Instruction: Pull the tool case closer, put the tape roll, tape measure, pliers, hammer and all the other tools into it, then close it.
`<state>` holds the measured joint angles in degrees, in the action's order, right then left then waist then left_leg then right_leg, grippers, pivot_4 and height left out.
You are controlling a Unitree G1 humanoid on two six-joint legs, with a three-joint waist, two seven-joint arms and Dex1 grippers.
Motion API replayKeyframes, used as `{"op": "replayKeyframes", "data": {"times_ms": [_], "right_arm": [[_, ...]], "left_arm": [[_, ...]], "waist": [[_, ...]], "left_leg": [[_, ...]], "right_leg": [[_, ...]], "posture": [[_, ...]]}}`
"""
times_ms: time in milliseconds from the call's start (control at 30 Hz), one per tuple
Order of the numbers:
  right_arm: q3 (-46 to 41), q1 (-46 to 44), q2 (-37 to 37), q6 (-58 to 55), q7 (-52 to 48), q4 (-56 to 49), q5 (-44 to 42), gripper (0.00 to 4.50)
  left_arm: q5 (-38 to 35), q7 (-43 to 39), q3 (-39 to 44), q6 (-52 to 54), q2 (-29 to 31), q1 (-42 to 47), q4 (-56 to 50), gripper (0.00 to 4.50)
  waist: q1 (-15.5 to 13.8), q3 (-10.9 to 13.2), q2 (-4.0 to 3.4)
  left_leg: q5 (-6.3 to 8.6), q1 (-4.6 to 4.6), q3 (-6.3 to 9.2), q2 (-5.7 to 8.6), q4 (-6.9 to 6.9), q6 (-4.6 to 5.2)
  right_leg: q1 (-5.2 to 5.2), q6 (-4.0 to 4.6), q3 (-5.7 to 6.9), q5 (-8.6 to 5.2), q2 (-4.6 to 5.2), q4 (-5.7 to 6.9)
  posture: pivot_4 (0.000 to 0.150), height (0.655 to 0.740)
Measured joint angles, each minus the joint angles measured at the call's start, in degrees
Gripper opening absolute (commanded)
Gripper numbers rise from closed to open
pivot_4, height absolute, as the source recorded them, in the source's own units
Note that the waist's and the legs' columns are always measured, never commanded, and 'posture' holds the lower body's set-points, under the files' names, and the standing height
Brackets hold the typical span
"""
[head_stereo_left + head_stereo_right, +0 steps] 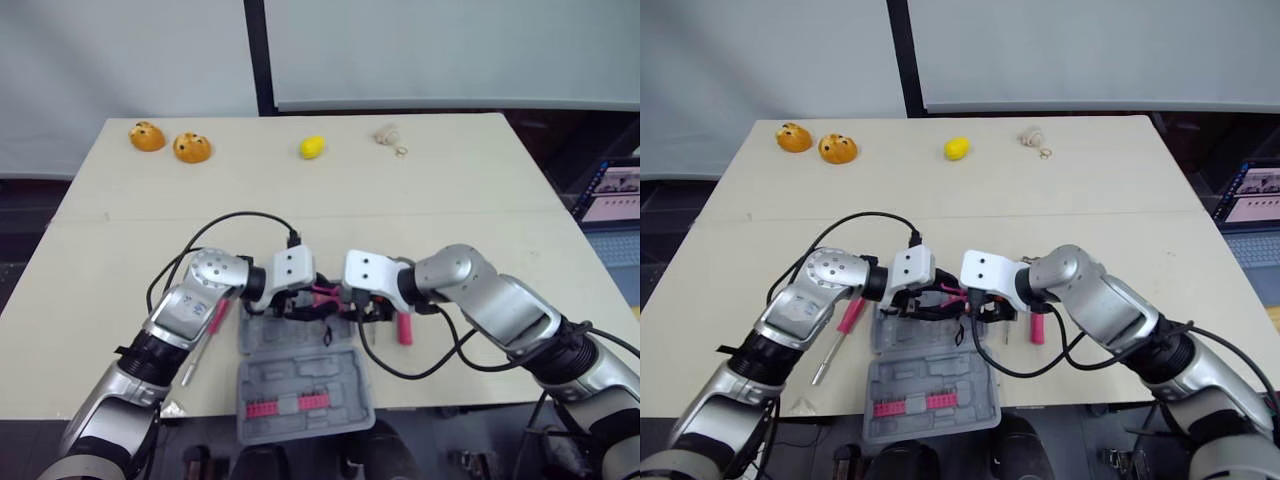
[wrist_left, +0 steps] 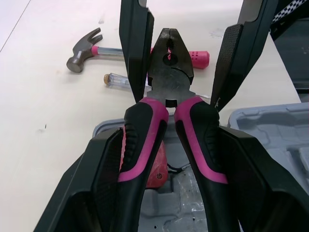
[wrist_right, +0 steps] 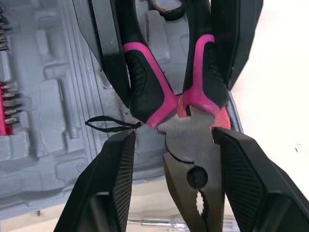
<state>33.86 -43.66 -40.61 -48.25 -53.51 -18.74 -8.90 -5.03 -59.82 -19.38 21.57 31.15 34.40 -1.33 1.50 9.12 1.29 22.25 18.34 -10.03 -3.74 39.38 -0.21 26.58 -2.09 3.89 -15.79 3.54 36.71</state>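
Note:
The grey tool case [image 1: 300,385] lies open at the table's near edge, a row of pink bits in its near half. Over its far half both grippers meet around the black-and-pink pliers [image 2: 169,72]. My left gripper [image 2: 171,140] is shut on the handles. My right gripper [image 3: 174,135] stands open around the pliers' head, with a gap on one side. A red object [image 2: 157,169] lies in the case under the pliers. The pink-gripped hammer [image 2: 82,53] and a clear-handled screwdriver [image 2: 118,79] lie on the table just right of the case. A pink-handled screwdriver [image 1: 205,340] lies left of it.
Two bread buns [image 1: 147,136] [image 1: 191,148], a yellow lemon [image 1: 313,147] and a small beige item [image 1: 388,133] sit along the table's far edge. A black cable [image 1: 240,218] loops over my left arm. A screen [image 1: 612,195] stands beyond the table's right side.

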Motion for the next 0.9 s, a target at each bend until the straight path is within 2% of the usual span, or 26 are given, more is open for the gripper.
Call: {"op": "replayKeyframes", "data": {"times_ms": [67, 367, 400, 467, 600, 733, 900], "right_arm": [[-0.2, -0.1, 0.1, 0.4, -0.6, 0.5, 0.3, 0.99], [-0.2, -0.7, 0.2, 0.8, -2.3, 1.1, 1.1, 1.0], [-0.2, -1.3, 0.5, 0.8, -3.0, 1.1, 1.0, 1.0], [-0.2, -2.0, 0.7, 0.6, -3.8, 1.0, 1.1, 1.0], [0.2, -4.5, 0.8, -1.1, -5.8, 1.0, 1.1, 1.0], [2.6, -7.5, 1.9, -4.6, -7.7, 0.3, 1.0, 1.0], [8.1, -9.2, 4.9, -8.3, -8.1, -0.4, 1.2, 1.0]], "left_arm": [[0.4, -0.5, -0.2, -0.6, 0.0, 0.0, 0.1, 2.56], [-0.3, -1.5, 0.6, -0.6, -0.4, 0.1, 1.1, 2.56], [-1.9, -2.8, 1.7, -0.8, 0.3, -0.4, 1.1, 3.61], [-7.3, -7.6, 5.8, -2.4, 2.1, -2.5, 0.9, 4.45], [-13.8, -14.3, 13.1, -6.2, 6.9, -6.6, 2.3, 4.5], [-14.6, -20.0, 17.2, -10.2, 15.0, -11.2, 7.6, 4.5], [-13.2, -23.0, 18.4, -16.7, 18.9, -16.0, 12.3, 4.5]], "waist": [[0.0, 0.0, 0.0], [0.1, 0.0, 0.0], [0.2, 0.0, -0.01], [0.4, 0.0, -0.04], [0.3, 0.1, -0.11], [0.4, 0.1, -0.13], [0.2, 0.1, -0.14]], "left_leg": [[0.0, 0.0, 0.0, 0.0, 0.01, 0.0], [0.0, 0.0, 0.0, 0.0, 0.01, 0.0], [0.0, 0.0, 0.0, -0.01, 0.01, 0.0], [0.0, -0.02, -0.01, -0.1, 0.01, -0.01], [-0.02, -0.01, 0.02, -0.12, 0.07, -0.04], [-0.01, 0.0, 0.05, -0.11, 0.04, -0.05], [-0.01, 0.05, 0.09, -0.09, 0.03, -0.04]], "right_leg": [[0.0, 0.0, 0.01, 0.0, -0.01, 0.0], [0.0, 0.0, 0.0, 0.0, -0.01, 0.02], [0.01, 0.0, 0.0, 0.0, -0.03, 0.03], [0.05, 0.08, -0.01, -0.04, -0.03, 0.1], [0.07, 0.13, 0.06, -0.07, 0.01, 0.17], [0.08, 0.19, 0.28, -0.11, 0.03, 0.15], [0.09, 0.19, 0.56, -0.11, 0.1, 0.13]], "posture": [[0.15, 0.7292], [0.15, 0.7292], [0.15, 0.7292], [0.15, 0.7292], [0.15, 0.7292], [0.15, 0.7292], [0.15, 0.7292]]}}
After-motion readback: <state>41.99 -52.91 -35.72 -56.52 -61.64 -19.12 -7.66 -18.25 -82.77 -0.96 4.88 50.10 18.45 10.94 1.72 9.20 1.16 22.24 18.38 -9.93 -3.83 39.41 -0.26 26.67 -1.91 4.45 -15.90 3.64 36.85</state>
